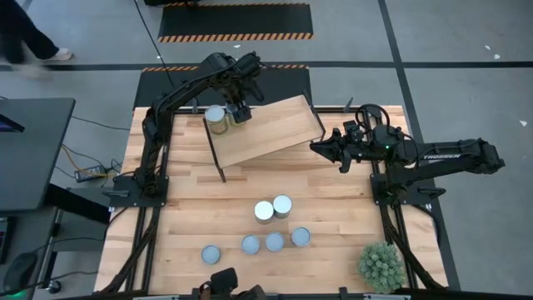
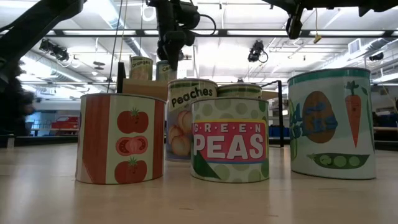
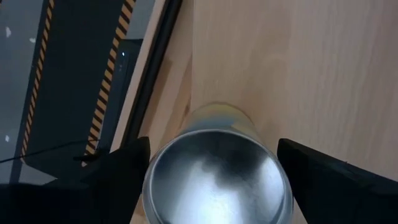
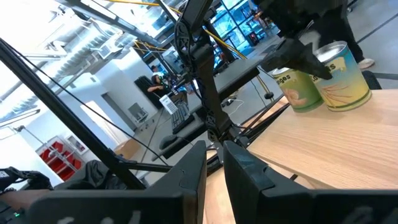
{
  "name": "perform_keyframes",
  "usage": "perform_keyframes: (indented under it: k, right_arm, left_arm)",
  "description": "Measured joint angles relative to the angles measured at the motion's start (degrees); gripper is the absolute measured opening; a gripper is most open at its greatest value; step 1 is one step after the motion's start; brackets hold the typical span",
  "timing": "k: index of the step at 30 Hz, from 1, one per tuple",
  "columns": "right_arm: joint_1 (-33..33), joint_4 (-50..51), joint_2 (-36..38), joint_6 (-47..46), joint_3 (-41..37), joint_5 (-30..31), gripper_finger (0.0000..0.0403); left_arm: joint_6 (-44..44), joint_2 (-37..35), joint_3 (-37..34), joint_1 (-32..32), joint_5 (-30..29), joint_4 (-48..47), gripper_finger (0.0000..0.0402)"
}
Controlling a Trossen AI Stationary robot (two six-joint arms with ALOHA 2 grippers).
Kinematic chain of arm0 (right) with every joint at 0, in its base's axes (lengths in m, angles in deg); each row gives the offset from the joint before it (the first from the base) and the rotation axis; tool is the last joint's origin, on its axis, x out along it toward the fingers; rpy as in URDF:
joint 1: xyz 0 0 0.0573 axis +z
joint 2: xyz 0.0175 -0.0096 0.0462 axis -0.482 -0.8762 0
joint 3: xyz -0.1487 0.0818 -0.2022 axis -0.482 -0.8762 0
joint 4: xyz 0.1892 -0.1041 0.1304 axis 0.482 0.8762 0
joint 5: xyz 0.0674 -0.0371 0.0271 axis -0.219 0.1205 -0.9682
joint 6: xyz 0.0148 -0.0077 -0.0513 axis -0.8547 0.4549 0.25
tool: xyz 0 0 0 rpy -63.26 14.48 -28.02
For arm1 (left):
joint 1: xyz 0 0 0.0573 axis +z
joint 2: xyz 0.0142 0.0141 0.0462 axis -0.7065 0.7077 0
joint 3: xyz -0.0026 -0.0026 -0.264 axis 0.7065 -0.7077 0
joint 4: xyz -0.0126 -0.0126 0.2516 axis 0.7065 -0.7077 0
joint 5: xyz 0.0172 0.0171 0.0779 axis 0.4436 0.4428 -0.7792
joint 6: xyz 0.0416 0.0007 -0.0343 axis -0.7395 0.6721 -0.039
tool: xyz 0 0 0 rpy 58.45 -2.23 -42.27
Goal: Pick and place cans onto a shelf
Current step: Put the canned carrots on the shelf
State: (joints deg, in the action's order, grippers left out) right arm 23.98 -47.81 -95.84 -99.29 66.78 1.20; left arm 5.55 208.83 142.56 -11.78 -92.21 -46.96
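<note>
I see shelf (image 1: 271, 129) at table's (image 1: 333, 208) far middle. Two cans (image 1: 217, 118) on shelf's left end, side by side. Left gripper (image 1: 237, 111) directly over right-hand can there. Right gripper (image 1: 326, 147) just beside shelf's right end. Six cans (image 1: 273, 208) on table nearer me: touching pair, four in row in front. Plant ball (image 1: 381, 265) at near right corner.

In the low view the carrot-and-pea can (image 2: 331, 122) stands right of the shelf's (image 2: 273, 94) right end; the peaches can (image 2: 188, 118) sits half behind the green peas can (image 2: 230, 139). A person (image 1: 25, 33) blurs, cropped, upper left overhead.
</note>
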Motion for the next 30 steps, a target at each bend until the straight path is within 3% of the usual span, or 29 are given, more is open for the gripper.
perform_keyframes:
  k: [18,30]
  right_arm:
    - [0.0,0.0,0.0,0.0,0.0,0.0,0.0062]
    - [0.0,-0.09,-0.01,0.02,0.0,0.0,0.0062]
  left_arm:
    - [2.64,-0.03,0.02,-0.59,0.89,-1.61,0.0357]
    - [0.84,-2.11,0.04,-1.88,-2.08,0.41,0.0357]
